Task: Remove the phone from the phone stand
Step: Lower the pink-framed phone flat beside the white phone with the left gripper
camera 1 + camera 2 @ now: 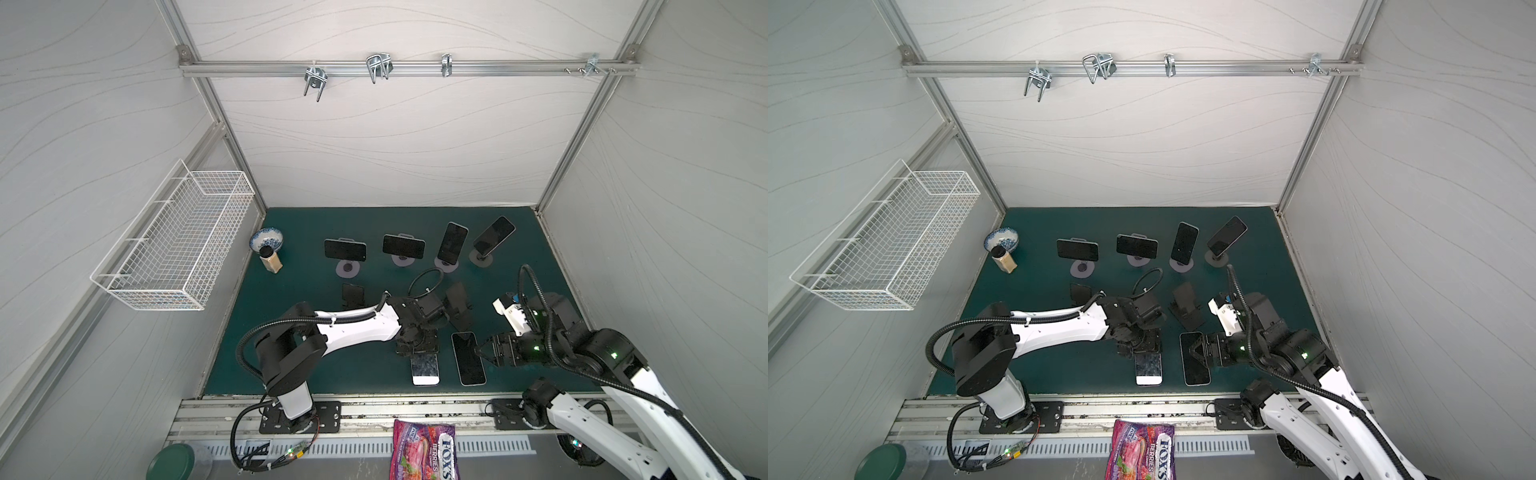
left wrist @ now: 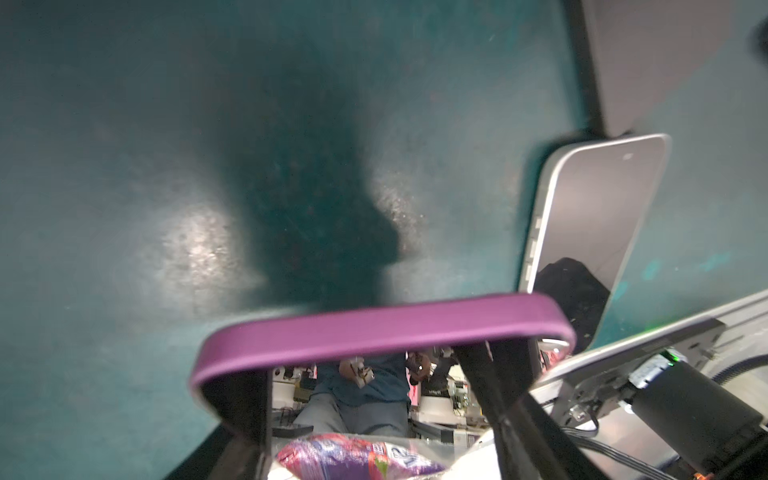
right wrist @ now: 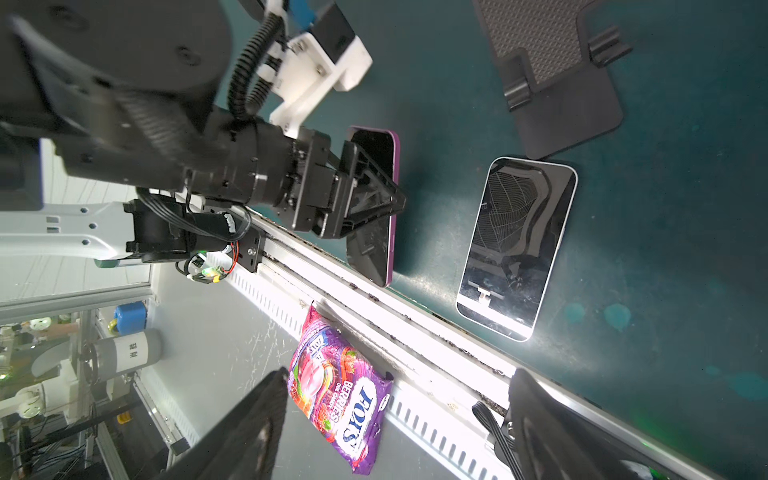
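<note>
Phone (image 3: 371,253) in a purple case, off any stand, clamped between the left fingers (image 3: 374,195), tilted low over the green worktop (image 3: 685,249); contact with it not clear. Just beside those fingers, toward the right fingers (image 3: 253,432), a second phone (image 3: 515,249) flat and face up. Right fingers apart, holding nothing, tips at that second phone's side edge in both top views. Farther in from both, a black stand (image 3: 552,70). Well apart from both pairs of fingers, beyond the worktop's rail, a candy bag (image 3: 340,395).
</note>
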{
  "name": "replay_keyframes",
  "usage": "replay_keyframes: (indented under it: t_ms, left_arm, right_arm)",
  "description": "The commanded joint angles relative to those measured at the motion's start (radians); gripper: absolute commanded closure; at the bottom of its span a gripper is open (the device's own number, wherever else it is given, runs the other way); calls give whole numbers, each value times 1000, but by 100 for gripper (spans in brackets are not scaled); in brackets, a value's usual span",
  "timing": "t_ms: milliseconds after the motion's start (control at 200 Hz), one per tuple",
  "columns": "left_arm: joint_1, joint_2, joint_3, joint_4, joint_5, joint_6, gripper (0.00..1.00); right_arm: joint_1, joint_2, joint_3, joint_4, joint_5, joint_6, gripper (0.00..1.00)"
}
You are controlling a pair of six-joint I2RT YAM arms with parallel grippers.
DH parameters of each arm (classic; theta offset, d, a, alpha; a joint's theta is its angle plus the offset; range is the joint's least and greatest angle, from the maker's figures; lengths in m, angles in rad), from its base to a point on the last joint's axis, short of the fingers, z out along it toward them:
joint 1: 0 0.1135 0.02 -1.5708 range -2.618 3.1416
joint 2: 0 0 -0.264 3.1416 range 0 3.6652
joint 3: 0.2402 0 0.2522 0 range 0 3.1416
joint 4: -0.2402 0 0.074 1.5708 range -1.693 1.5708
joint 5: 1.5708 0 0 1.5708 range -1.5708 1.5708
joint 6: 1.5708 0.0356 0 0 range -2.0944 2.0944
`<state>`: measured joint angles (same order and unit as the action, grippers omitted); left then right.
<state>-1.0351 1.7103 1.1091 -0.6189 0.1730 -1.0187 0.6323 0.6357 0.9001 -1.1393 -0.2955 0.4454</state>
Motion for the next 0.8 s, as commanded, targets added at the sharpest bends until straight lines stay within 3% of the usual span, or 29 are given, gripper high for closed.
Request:
replay_keyframes:
  t_ms: [0,500,795]
  left_arm:
    - [0,16,68,-19,51,-25,58]
    - [-23,151,183,11,109,-55,56]
    - [-29,150,166,-6,66,-84,55]
  right_arm:
    - [-6,-4,-6,-30,16,-7,16]
    - [-6,0,-10,-37,53,1,16]
    - [-6,-106,-35,-43,91,26,16]
